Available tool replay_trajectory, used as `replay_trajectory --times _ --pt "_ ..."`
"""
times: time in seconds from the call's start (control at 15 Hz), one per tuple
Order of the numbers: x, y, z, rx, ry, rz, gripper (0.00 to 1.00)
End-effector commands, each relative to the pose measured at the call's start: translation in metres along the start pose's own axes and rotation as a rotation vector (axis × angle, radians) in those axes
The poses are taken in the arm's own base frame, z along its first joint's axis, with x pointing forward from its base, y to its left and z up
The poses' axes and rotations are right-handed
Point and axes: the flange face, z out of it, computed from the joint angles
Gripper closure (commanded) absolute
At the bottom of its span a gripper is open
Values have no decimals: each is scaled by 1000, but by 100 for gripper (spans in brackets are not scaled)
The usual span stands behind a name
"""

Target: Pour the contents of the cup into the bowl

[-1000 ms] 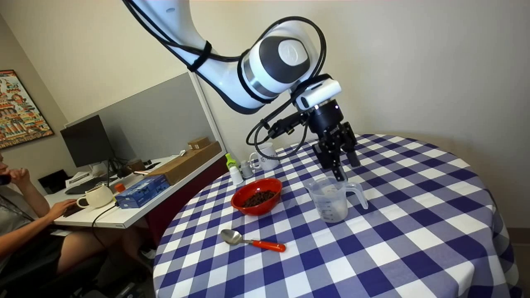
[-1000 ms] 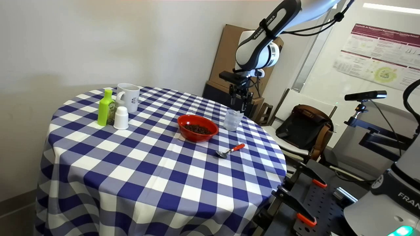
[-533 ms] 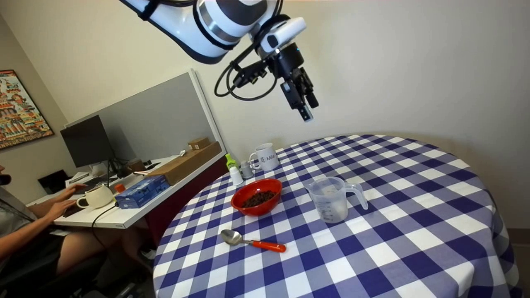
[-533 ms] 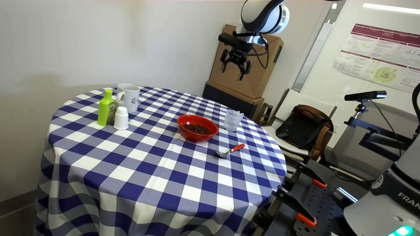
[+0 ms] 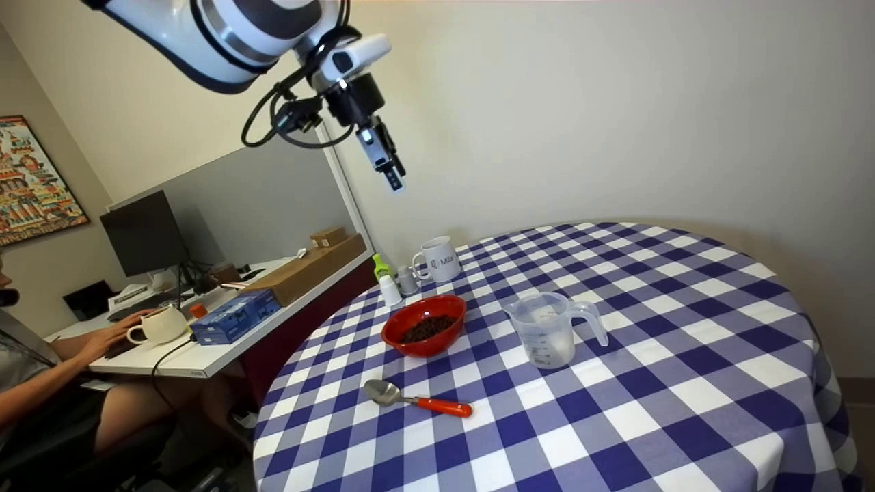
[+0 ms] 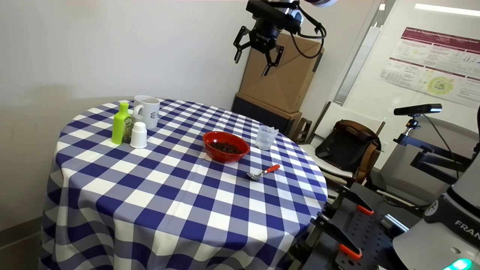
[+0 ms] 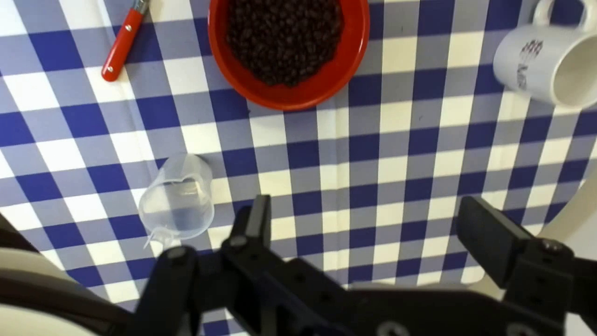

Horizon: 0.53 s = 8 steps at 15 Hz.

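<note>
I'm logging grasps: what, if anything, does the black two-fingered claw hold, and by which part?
Nothing: the black claw is open, and the clear handled measuring cup stands apart.

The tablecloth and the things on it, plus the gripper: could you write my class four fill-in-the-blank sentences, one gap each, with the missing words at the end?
1. The bowl holding the dark pieces is coloured ____.
2. The measuring cup stands ____ on the tablecloth, not tipped over.
3. With its jaws spread wide apart, the gripper is ____.
4. The bottle near the white mug is bright ____.

Missing words: red; upright; open; green.
</note>
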Motion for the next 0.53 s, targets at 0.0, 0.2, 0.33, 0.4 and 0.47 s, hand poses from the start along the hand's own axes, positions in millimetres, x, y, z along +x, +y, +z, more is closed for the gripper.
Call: replay_trajectory --times 0.0,0.2,0.33,0.4,0.47 --pt "-52 25 -18 45 -70 -179 0" --pt "-69 35 -29 72 -139 -331 0" --pt "-69 41 -38 86 -181 -432 0" --pt "-68 45 -43 92 -202 -484 0" --pt "-67 48 -46 97 -224 -537 0"
